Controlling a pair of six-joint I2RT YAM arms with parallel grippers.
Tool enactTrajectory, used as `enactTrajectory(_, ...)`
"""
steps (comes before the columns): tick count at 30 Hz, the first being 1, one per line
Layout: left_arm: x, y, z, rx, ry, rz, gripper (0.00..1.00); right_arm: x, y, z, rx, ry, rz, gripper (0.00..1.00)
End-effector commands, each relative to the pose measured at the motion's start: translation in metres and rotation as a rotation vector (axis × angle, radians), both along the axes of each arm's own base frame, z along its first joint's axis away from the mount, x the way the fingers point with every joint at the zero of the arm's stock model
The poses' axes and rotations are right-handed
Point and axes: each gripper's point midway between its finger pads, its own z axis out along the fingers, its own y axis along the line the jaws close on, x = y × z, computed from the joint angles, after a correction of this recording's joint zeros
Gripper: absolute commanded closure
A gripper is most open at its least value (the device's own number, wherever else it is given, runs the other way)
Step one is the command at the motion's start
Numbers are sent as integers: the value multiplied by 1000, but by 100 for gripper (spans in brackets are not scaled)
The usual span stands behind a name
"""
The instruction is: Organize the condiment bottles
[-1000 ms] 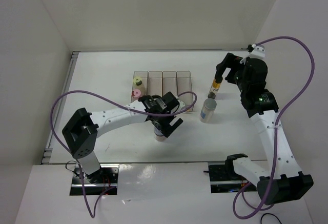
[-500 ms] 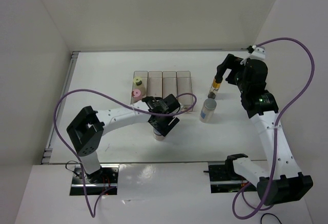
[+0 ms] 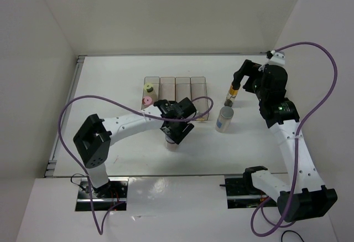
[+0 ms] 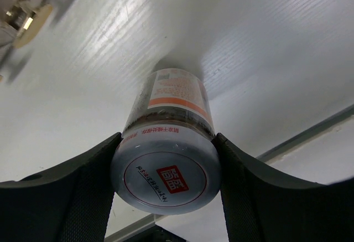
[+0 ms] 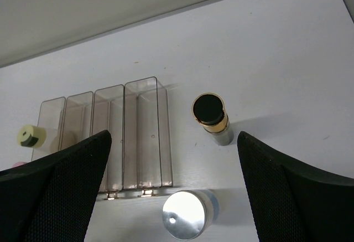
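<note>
My left gripper (image 4: 166, 184) is shut on the jar with the white-red labelled lid (image 4: 166, 173), a black finger pressed on each side of the lid. In the top view this jar (image 3: 172, 145) stands on the table under the left gripper (image 3: 177, 134), in front of the rack. A yellow-lidded jar (image 3: 148, 88) and a pink-lidded jar (image 3: 147, 101) sit in the rack's leftmost compartment. My right gripper (image 5: 173, 137) hangs open above the slim black-capped amber bottle (image 5: 210, 112) and the grey-white capped cylinder (image 5: 187, 214), holding nothing.
The clear four-compartment rack (image 3: 183, 82) lies mid-table with its three right compartments holding nothing. The amber bottle (image 3: 231, 95) and the cylinder (image 3: 224, 119) stand just right of it. White walls close in the table on the left, back and right.
The left gripper's jaws have closed from wide open onto the jar's lid, and the left arm has shifted slightly. The right arm has not moved.
</note>
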Motion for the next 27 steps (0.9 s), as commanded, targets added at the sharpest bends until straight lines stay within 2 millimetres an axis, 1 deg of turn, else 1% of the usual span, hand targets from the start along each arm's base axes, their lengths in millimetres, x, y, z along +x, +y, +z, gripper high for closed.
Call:
enactTrajectory(1,18,-24,55,-112,-89,1,47,-1,-2,12,13,-46,-8,1)
enactTrajectory(2,20,-27,63,-125,-99,1,47,1,-2,11,13,-46,-8,1)
enactTrajectory(3,24,-32,83,-154,-119,1,47,1,0,11,16,-46,2,1)
enactTrajectory(5,30,-36,105,-179,-154,-5,47,1,0,11,16,-46,2,1)
enactTrajectory(7,36,-39,117,-178,-176,4,47,2,2,13,19,-55,11,1)
enactTrajectory(8,44,-43,135,-216,-210,6,47,2,2,13,19,-55,11,1)
enactTrajectory(9,51,-43,138,-223,-218,19,47,2,1,9,30,-45,11,1)
enactTrajectory(10,64,-41,145,-246,-222,53,47,3,1,11,31,-54,11,1)
enactTrajectory(13,89,-35,146,-255,-225,133,47,5,4,4,43,-36,20,1)
enactTrajectory(14,103,-29,144,-249,-227,166,47,5,6,6,47,-46,29,1)
enactTrajectory(15,113,-28,153,-268,-247,183,47,5,6,6,47,-46,29,1)
enactTrajectory(16,120,-25,155,-273,-255,198,47,5,6,2,46,-37,29,1)
enactTrajectory(18,139,-14,157,-264,-277,231,47,6,7,4,49,-46,38,1)
enactTrajectory(19,147,-13,165,-281,-295,245,47,6,4,4,49,-46,29,1)
enactTrajectory(20,156,-9,162,-266,-304,252,47,6,4,4,49,-46,29,1)
enactTrajectory(21,167,-1,163,-266,-313,279,47,6,4,4,49,-46,29,1)
enactTrajectory(22,176,0,165,-264,-322,284,47,6,4,4,49,-46,29,1)
enactTrajectory(23,187,8,165,-258,-331,297,47,6,6,0,51,-36,39,1)
enactTrajectory(24,191,11,165,-250,-333,297,47,6,3,0,51,-36,30,1)
enactTrajectory(25,198,11,159,-243,-329,306,47,6,3,0,51,-36,30,1)
enactTrajectory(26,203,14,163,-241,-338,304,47,6,3,0,51,-36,30,1)
enactTrajectory(27,210,15,153,-223,-322,315,47,6,2,0,42,-37,32,1)
